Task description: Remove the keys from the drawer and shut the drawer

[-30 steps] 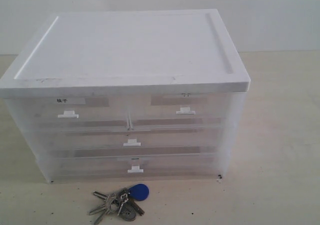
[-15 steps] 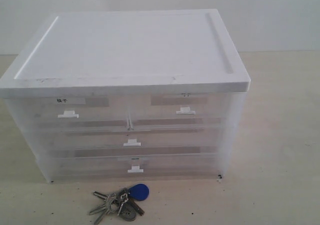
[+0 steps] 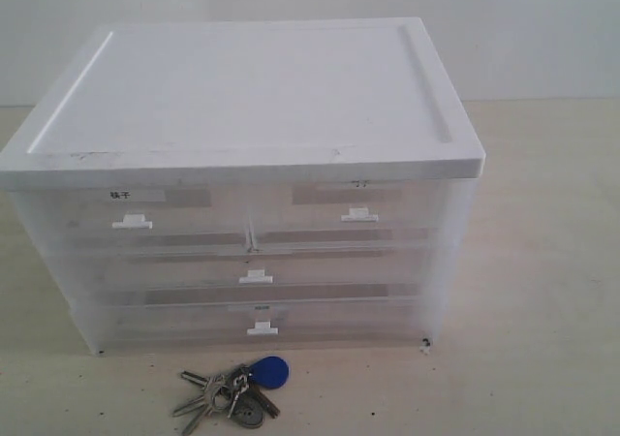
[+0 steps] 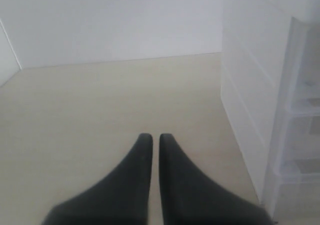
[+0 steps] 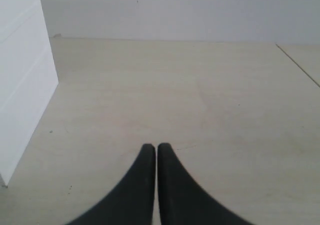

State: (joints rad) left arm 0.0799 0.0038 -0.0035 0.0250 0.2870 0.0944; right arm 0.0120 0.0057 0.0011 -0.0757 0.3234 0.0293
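The keys point(image 3: 232, 394) lie on the pale tabletop point(image 3: 542, 262), just in front of the storage cabinet point(image 3: 252, 97) and outside it. The blue fob point(image 3: 270, 370) is on the side nearest the cabinet's base, and the dull round disc point(image 3: 252, 418) is at the near edge of the exterior view. The drawer point(image 3: 174, 276) of the middle tier sits pushed in. Its white tab handle point(image 3: 256, 277) is in line with the handle of the bottom drawer point(image 3: 262, 328) beneath it. The hazy plastic front makes it hard to say whether the drawer is fully flush.

Against the pictures from half a second and one second before, nothing has shifted. The bunch of keys keeps the same spread and the same spot, the drawer fronts stand as they did, and no arm has entered the exterior view.

The left gripper point(image 4: 151, 137) has its two dark fingers drawn together with only a thin slit between them. It holds nothing and is above bare table, with the cabinet's side wall point(image 4: 250, 85) close by. The right gripper point(image 5: 150, 147) is likewise closed and empty, over open table near the cabinet's other side point(image 5: 20, 85).
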